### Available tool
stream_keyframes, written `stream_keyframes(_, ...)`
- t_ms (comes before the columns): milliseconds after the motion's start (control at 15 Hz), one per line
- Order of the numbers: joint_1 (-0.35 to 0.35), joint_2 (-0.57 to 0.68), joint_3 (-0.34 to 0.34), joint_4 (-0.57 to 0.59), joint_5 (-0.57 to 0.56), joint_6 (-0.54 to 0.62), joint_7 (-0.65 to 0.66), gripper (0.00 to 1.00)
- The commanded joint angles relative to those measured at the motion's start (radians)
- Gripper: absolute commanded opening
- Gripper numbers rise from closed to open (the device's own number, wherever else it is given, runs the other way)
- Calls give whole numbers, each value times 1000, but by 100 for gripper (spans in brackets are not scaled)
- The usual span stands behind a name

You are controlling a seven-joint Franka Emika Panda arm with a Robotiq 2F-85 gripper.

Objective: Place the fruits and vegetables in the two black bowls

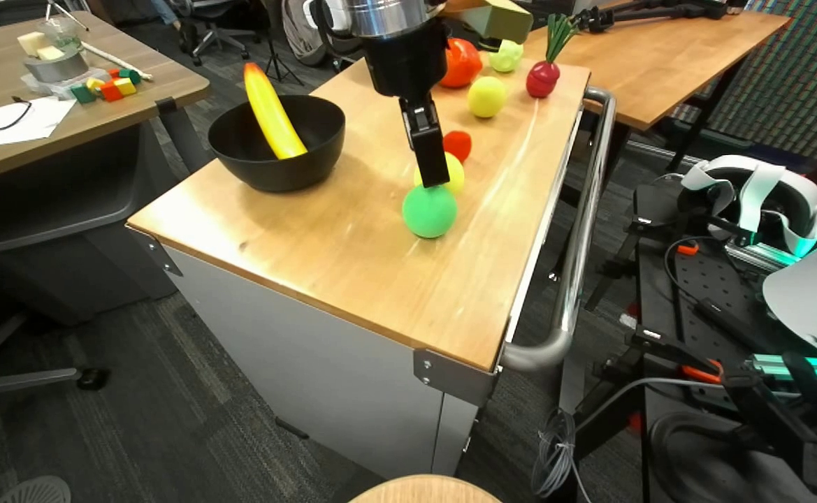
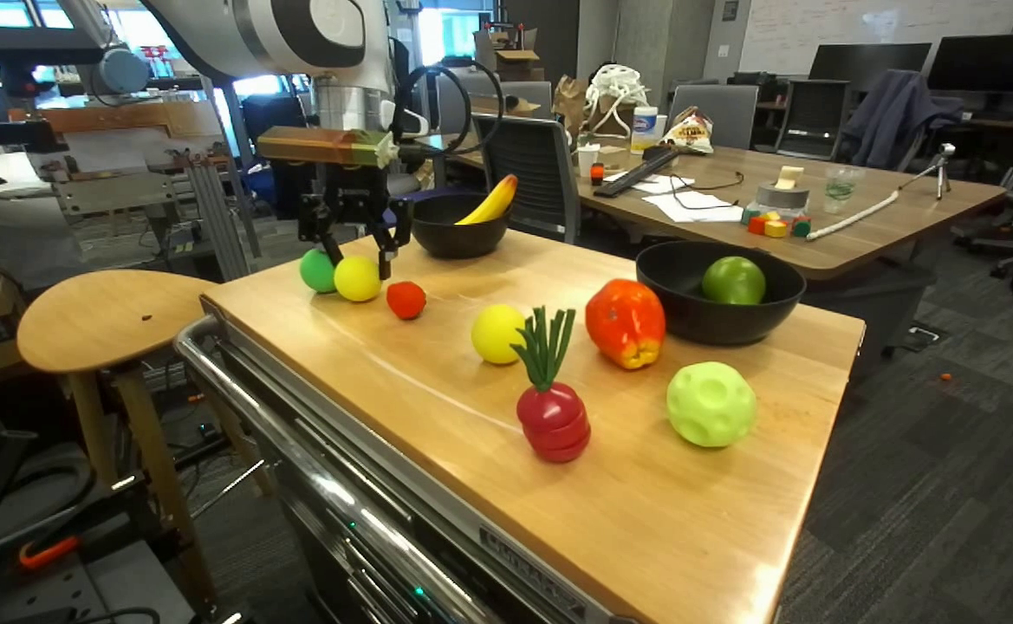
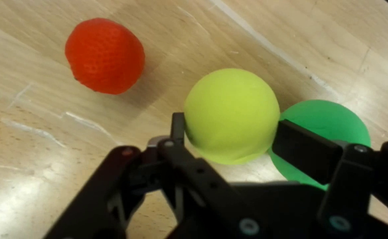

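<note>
Exterior view — fingers (image 2: pixel 385 263) straddle a yellow ball (image 2: pixel 357 281), cart nameplate (image 2: pixel 534 569) barely legible.

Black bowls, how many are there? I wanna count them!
2. On the wooden top, one black bowl holds the banana, and another black bowl, next to the red-orange fruit, holds a round green fruit. I see no more, but others could be hidden.

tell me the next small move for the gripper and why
Probably tighten the gripper gently on the yellow ball: in the wrist view its fingers flank it closely, one covering part of the green ball beside it. Whether they grip it is unclear, so firming the hold seems wiser than lifting.
</note>
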Motion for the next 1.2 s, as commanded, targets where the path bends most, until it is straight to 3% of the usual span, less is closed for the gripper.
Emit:
stream_keyframes(0,-13,23,8,26,41,41,-6,37)
stream_keyframes(333,-27,4,13,65,92,44,-34,23)
stream_keyframes(467,-30,10,15,69,125,119,-45,21)
stream_keyframes(533,-46,-81,12,17,151,119,-70,20)
stream_keyframes(867,-68,-95,-1,76,293,283,-54,20)
stream_keyframes(1133,-73,-21,2,131,366,495,-37,20)
